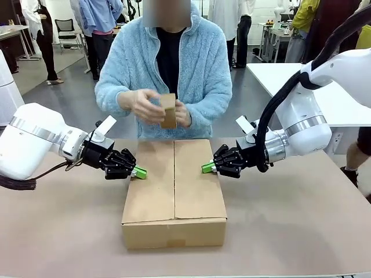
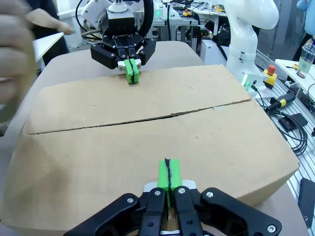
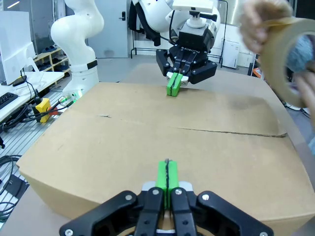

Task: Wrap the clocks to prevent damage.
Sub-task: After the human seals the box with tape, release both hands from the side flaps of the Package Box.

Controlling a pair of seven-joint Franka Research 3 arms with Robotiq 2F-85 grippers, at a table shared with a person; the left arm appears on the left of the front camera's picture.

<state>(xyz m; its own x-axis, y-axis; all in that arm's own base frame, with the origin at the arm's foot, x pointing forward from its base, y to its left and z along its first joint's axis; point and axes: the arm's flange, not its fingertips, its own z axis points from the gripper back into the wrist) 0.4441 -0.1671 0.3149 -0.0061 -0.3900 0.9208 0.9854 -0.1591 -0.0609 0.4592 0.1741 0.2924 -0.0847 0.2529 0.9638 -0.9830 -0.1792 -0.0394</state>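
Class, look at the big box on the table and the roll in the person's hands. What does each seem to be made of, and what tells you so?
Box: brown corrugated cardboard, matt; two flaps meet at a centre seam with a slightly ragged edge. Roll: probably packing tape, smooth brown band around an open core, slightly glossy in the right wrist view.

1. All three views are evenly and brightly lit from overhead, with no harsh glare.
2. In the front view the cardboard box casts only a soft, narrow shadow on the counter along its near edge.
3. The front view is sharp across the foreground; the background room stays reasonably clear.
4. In the left wrist view the person's hand is a large smear of motion blur at the left edge.
5. In the right wrist view the tape roll and the hand holding it are blurred and out of focus.
6. Both wrist views show wide-angle bending, with the box edges bowing toward the frame borders.
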